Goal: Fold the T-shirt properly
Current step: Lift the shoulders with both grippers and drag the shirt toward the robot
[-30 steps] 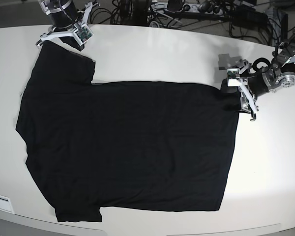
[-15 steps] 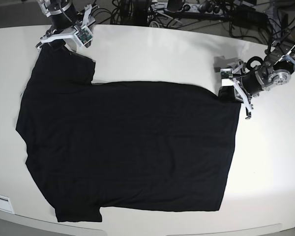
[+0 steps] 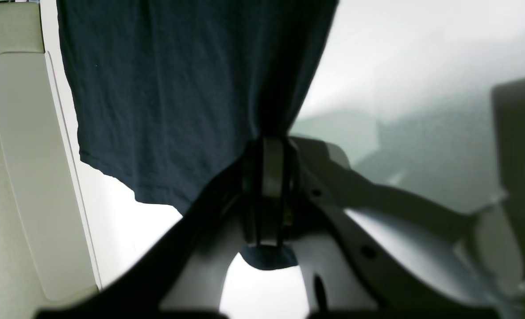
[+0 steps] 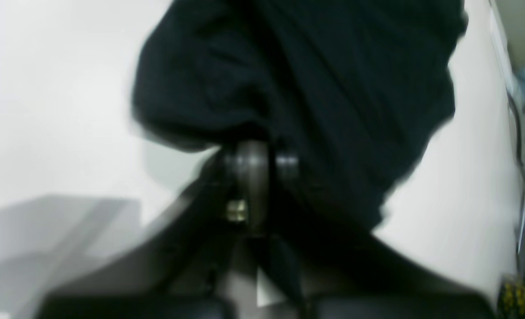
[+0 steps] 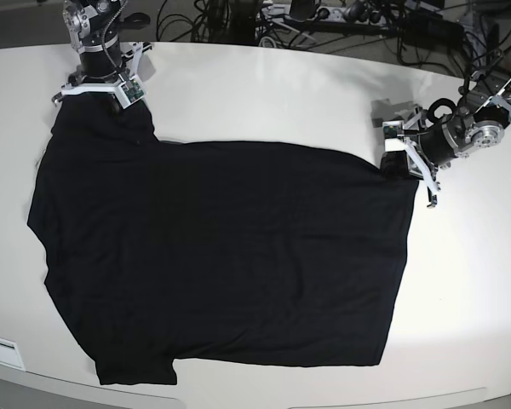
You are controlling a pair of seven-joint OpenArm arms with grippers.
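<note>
Lying flat on the wide white table [image 5: 264, 94], the large black short-sleeved cloth T-shirt [image 5: 221, 256] shows only its plain face and covers most of the surface, with its sleeves at the left and its hem at the right. At the far left corner, the right gripper [image 5: 94, 88] is closed tight on the upper sleeve, and the cloth there is bunched up around its fingers [image 4: 251, 177]. In the right wrist view this fold is dark and blurred. At the right side, the left gripper [image 5: 398, 159] is clamped on the upper corner of the hem; in the left wrist view its 2 fingers [image 3: 271, 186] press together with a thin pinch of cloth between them. Black cables [image 5: 324, 21] lie behind the table.
</note>
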